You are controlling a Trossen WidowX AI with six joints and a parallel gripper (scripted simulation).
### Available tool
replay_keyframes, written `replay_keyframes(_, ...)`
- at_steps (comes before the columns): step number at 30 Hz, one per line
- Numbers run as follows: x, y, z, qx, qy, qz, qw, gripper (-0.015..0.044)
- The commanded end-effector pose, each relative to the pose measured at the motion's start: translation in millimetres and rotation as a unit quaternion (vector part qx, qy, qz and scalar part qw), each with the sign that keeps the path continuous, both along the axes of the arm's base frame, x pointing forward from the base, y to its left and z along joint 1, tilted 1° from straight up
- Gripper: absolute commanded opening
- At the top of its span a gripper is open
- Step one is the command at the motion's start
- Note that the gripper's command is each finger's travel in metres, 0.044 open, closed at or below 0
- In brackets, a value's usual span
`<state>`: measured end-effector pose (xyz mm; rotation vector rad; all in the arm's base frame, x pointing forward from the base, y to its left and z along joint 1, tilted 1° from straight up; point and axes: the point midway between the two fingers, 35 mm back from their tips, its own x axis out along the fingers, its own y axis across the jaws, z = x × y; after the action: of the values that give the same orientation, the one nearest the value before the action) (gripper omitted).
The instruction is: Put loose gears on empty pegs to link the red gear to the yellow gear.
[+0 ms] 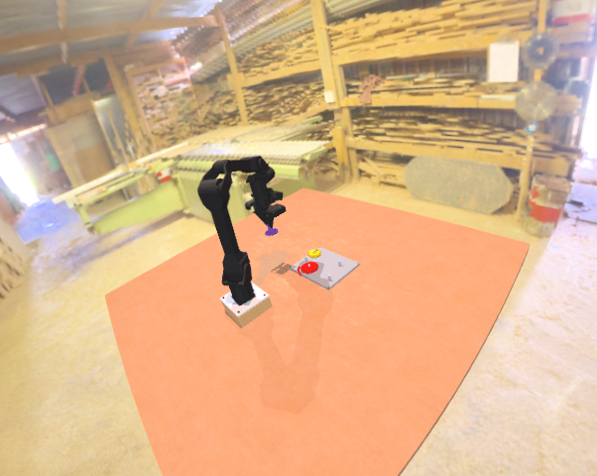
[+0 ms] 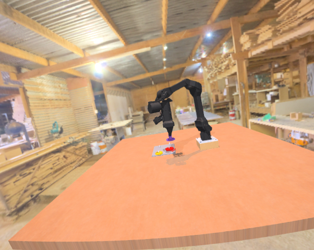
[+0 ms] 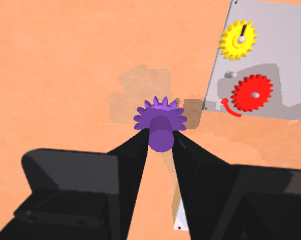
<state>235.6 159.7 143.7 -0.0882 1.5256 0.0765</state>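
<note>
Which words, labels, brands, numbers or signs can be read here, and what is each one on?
No readable text anywhere.
Red arrow beside the red gear: a curved sign, no lettering.
White sheet on the shelving: too blurred to tell.

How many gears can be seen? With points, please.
3: a purple gear (image 1: pixel 271 232) (image 2: pixel 170 139) (image 3: pixel 160 120) in the gripper (image 1: pixel 271 225) (image 2: pixel 170 136) (image 3: pixel 160 134), a red gear (image 1: pixel 311 268) (image 2: pixel 169 149) (image 3: pixel 248 96) and a yellow gear (image 1: pixel 314 253) (image 2: pixel 159 153) (image 3: pixel 234 45) on the board (image 1: pixel 325 260) (image 2: pixel 162 147) (image 3: pixel 285 35). Others could be hidden behind the arm.
</note>
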Motion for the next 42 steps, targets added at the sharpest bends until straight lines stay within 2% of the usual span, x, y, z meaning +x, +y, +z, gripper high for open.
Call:
replay_keyframes(1,6,-7,-6,0.000,0.003,0.001,1.000,0.0000)
replay_keyframes(42,53,-83,-50,-0.003,0.001,0.001,1.000,0.0000)
